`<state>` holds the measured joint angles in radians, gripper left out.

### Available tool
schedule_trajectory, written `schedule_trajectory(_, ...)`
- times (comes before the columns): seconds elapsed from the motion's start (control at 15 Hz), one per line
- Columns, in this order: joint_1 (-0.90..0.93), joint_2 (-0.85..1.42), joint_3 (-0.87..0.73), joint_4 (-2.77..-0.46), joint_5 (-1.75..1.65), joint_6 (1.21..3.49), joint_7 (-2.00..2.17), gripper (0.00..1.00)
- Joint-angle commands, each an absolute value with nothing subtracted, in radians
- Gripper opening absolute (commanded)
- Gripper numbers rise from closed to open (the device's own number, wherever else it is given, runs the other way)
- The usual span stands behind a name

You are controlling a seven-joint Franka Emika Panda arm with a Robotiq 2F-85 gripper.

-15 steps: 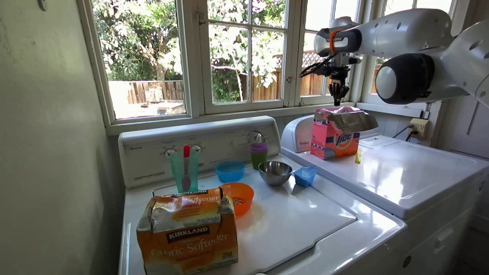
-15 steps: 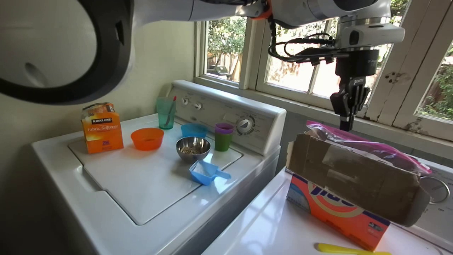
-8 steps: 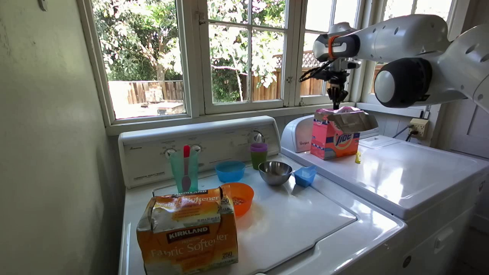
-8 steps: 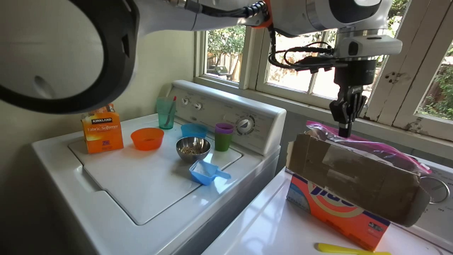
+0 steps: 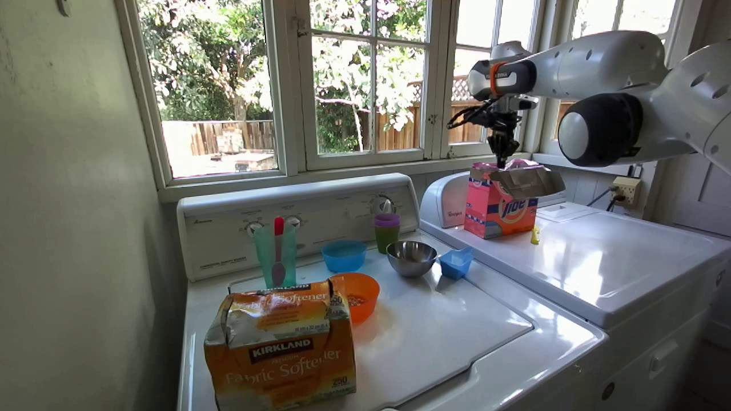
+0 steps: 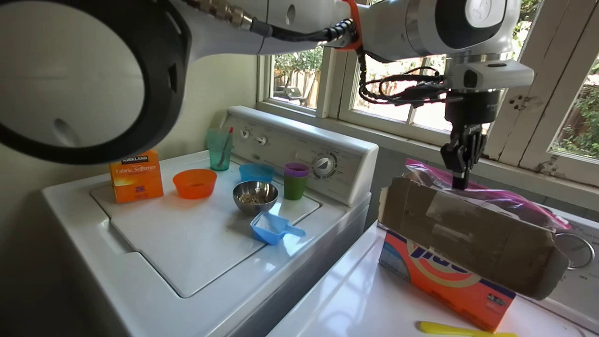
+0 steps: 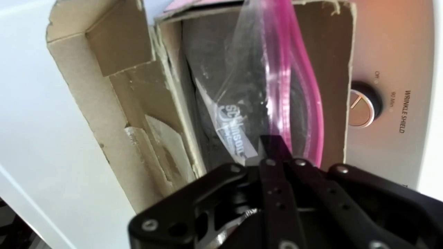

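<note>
A top-loading washing machine and a white dryer stand side by side. The robot arm reaches over the dryer. On the dryer an orange Tide box stands upright, its cardboard lid folded out over the front. A Kirkland fabric softener box stands on the washing machine, well apart from the Tide box. A clear zip bag with a pink closure (its white print reads "SC Johnson") lies in the open mouth of the Tide box, its edge rising above the rim. The black gripper points straight down at that mouth, close by the pink closure, its jaws closed against each other; I cannot tell whether the fingertips touch the plastic. On the washing machine are a teal tumbler and 3 bowls: an orange bowl, a metal bowl holding brown bits, and a blue bowl. Next come 2 stacked cups, a purple cup above a green cup. A blue scoop with white powder lies just beside the metal bowl. A red-handled spoon leans in the teal tumbler, and a yellow utensil lies just beside the Tide box.
</note>
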<state>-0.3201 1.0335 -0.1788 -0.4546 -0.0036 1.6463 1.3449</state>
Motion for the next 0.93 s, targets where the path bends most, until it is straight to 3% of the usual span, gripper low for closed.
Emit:
schedule_trajectory(0.0,-0.324,1.04,-0.171,-0.446,-0.004,1.646,1.342,0.0)
schedule_trajectory(0.87,-0.321,1.055,-0.159,-0.44,-0.01,1.685,1.304,0.0)
